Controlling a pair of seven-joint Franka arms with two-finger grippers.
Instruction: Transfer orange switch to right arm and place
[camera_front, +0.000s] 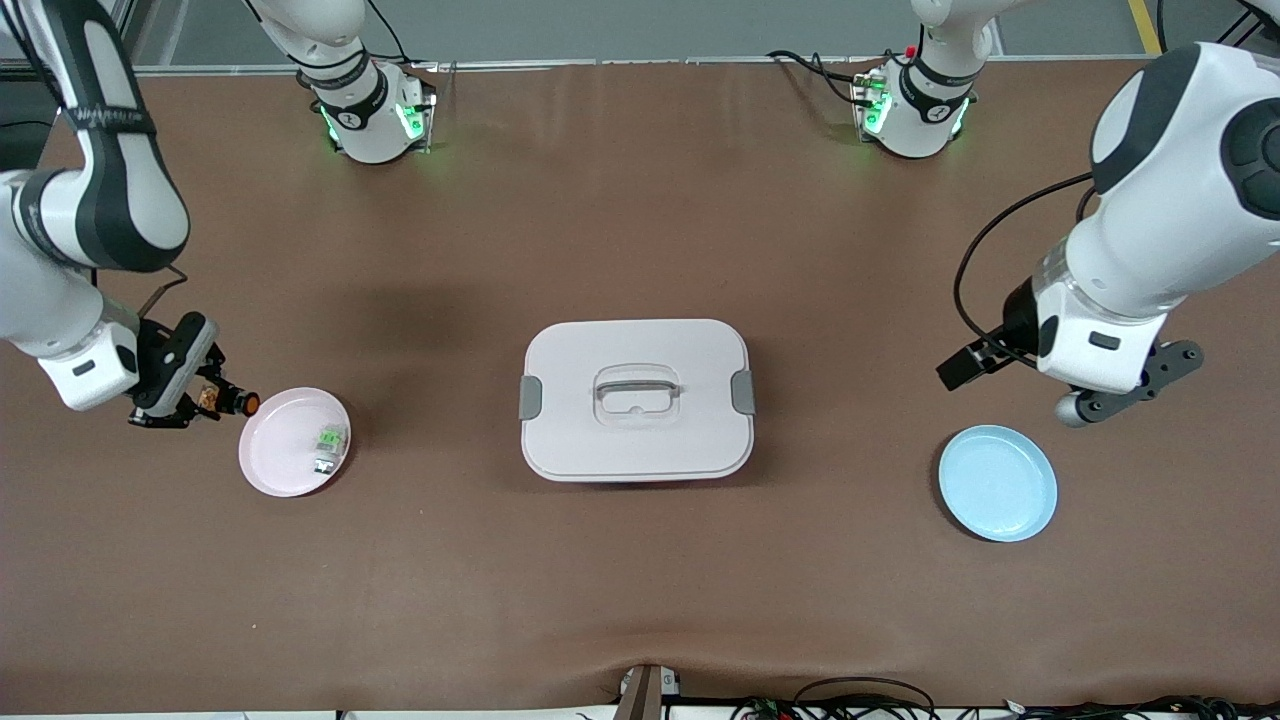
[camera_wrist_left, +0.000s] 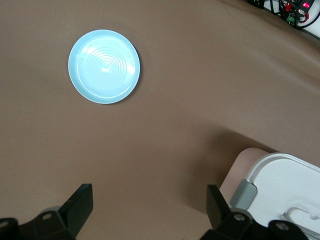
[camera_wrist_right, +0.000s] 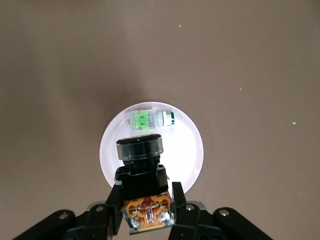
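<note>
The landmark here is the white lidded box (camera_front: 637, 400) at the middle of the brown bench (camera_front: 640, 580). A pale blue plate (camera_front: 997, 483) lies toward the left arm's end of the bench from the box and slightly nearer the front camera; it carries nothing. A pink plate (camera_front: 285, 462) lies toward the right arm's end from the box, at about the box's own depth, and holds a pale green and clear small part (camera_front: 328, 446).

The right pincer (camera_front: 205, 398) hangs over the bench just beside the pink plate's rim, on the side away from the box. Its fingers are closed on the orange switch (camera_front: 236, 402), gripping the black body so that the round orange end points toward the plate; in the right wrist view the switch (camera_wrist_right: 142, 180) sits over the plate (camera_wrist_right: 192, 150), below the green part (camera_wrist_right: 147, 120) in the image.

The left pincer (camera_front: 1070, 395) waits over the bench above the blue plate's farther edge, fingers (camera_wrist_left: 220, 207) spread wide and holding nothing
</note>
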